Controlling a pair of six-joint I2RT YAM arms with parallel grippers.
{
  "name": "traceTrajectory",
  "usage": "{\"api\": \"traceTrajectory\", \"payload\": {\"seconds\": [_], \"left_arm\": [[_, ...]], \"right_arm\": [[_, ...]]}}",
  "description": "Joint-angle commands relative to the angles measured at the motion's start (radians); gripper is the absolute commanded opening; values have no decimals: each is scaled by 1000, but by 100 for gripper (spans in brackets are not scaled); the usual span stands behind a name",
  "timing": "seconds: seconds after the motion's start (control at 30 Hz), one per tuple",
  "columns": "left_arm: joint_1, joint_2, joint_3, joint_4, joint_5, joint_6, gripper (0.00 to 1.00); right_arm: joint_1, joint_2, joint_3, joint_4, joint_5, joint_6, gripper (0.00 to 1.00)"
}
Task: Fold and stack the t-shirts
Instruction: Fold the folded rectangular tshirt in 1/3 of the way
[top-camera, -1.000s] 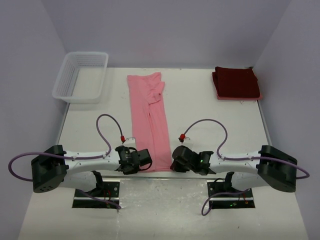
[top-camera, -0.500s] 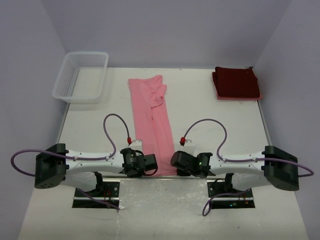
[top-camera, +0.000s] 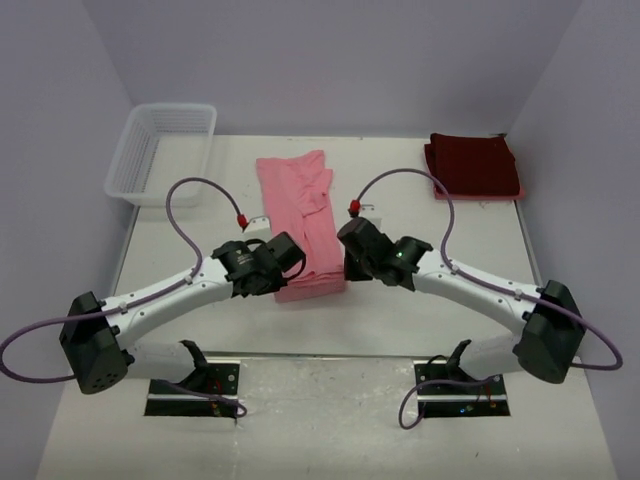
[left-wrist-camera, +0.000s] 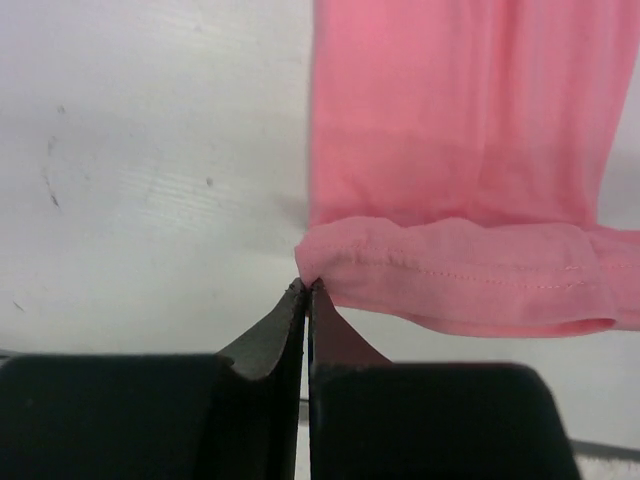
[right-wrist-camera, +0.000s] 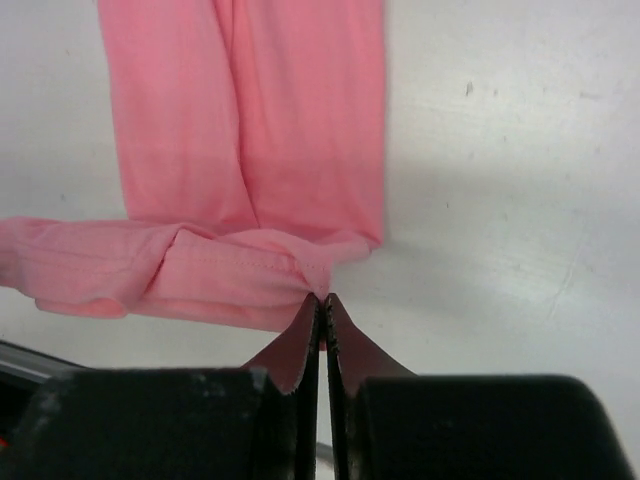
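Note:
The light pink t-shirt (top-camera: 300, 215) lies as a long narrow strip in the middle of the table, its near end lifted and carried over the rest. My left gripper (top-camera: 290, 262) is shut on the hem's left corner, which shows in the left wrist view (left-wrist-camera: 330, 262) with the gripper (left-wrist-camera: 307, 288) below it. My right gripper (top-camera: 345, 262) is shut on the hem's right corner, seen in the right wrist view (right-wrist-camera: 300, 270) above the gripper (right-wrist-camera: 323, 297). The dark maroon t-shirt (top-camera: 472, 165) lies folded at the far right corner.
A white lattice basket (top-camera: 162, 152) stands at the far left corner. A pink edge shows under the maroon shirt. Purple cables loop above both wrists. Bare white table (top-camera: 460, 230) lies to the right of the strip and to its left.
Both grippers have moved away from the near edge toward the far side, carrying the pink shirt's near hem up and over the strip, so the visible strip is shorter.

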Motion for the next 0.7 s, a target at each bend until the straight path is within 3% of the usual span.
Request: {"api": "traceTrajectory", "payload": {"seconds": [0.0, 0.23, 0.67], "left_arm": [[84, 59, 65, 93, -20, 207, 0], [262, 244, 174, 202, 34, 375, 0], [392, 519, 415, 233, 66, 482, 0]], "right_arm": [[-81, 119, 140, -27, -77, -187, 0], [-187, 345, 375, -44, -196, -319, 0], [-307, 612, 659, -101, -285, -408, 0]]}}
